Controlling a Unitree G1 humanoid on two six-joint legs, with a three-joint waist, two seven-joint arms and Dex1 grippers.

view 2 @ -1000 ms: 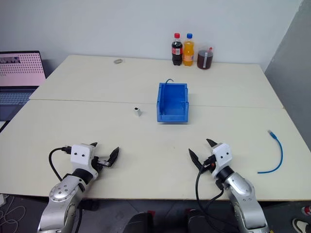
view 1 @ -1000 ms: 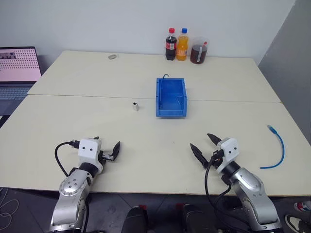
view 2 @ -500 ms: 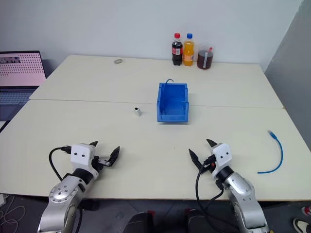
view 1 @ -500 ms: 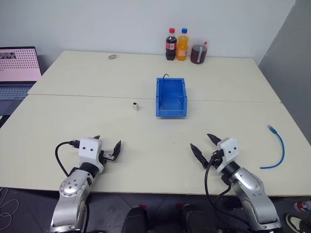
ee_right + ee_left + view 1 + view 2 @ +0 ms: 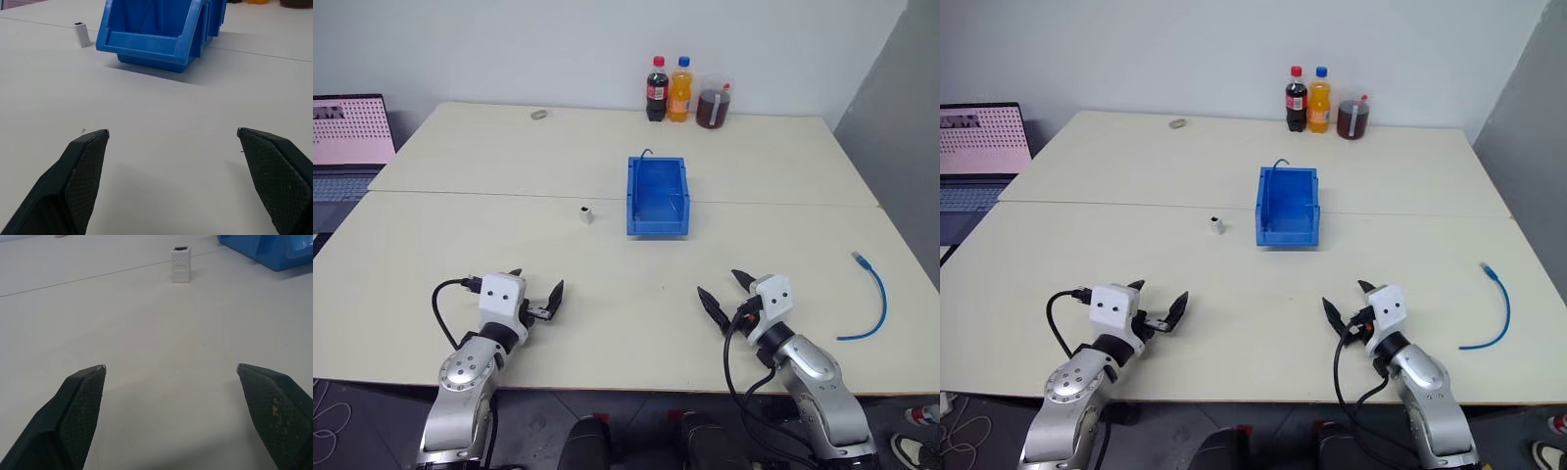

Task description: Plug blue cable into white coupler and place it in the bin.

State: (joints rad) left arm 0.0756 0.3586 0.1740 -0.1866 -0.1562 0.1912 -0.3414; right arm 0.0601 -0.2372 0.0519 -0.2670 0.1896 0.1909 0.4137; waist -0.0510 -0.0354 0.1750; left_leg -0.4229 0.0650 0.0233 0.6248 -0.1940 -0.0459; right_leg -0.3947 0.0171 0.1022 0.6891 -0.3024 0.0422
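Nearest the robot, the left end effector (image 5: 536, 299) and the right end effector (image 5: 724, 294) hover just over the counter (image 5: 607, 284), each with its black fingers spread wide and holding nothing. Farther out, the blue cable (image 5: 869, 299) lies curved near the counter's right edge, well apart from both end effectors. Beyond them, the white coupler (image 5: 586, 212) stands upright just left of the bin (image 5: 658, 196) at mid-counter, with two drink bottles (image 5: 683, 93) and a jug of dark liquid along the far edge.
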